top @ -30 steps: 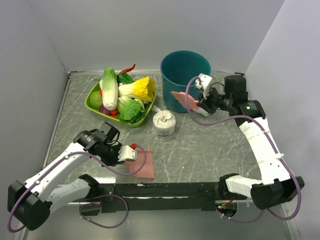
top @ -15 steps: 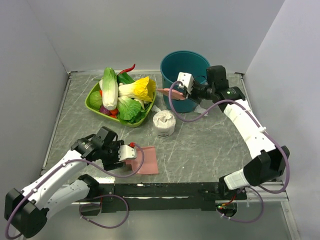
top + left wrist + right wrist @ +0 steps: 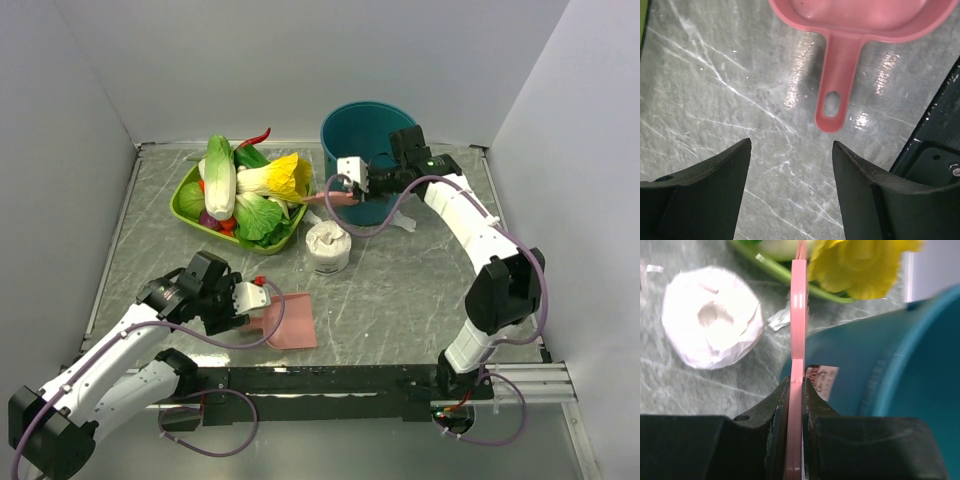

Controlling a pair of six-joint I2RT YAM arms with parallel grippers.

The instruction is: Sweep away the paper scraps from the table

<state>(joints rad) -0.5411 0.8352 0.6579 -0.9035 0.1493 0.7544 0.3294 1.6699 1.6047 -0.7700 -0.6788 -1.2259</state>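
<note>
Right gripper (image 3: 796, 382) was clamped tight on the brush (image 3: 797, 315), blade edge-on, up against the bin (image 3: 890, 340). Left gripper (image 3: 791, 145) had its jaws apart, holding nothing, hovering just short of the dustpan (image 3: 845, 50) handle, with the pan flat on the table (image 3: 400, 290). My read on doing the step well: drop the brush edge onto the table on the bin side of the scraps (image 3: 775, 320), then drag towards the pan in one low stroke, steering around the roll (image 3: 712, 322). The left should probably re-grip the handle so the pan doesn't skate. One of the two scraps I could make out lay between roll and bin, just beside the blade and ahead of the right fingers. Couldn't tell if it was touching. It was well apart from the pan.
</note>
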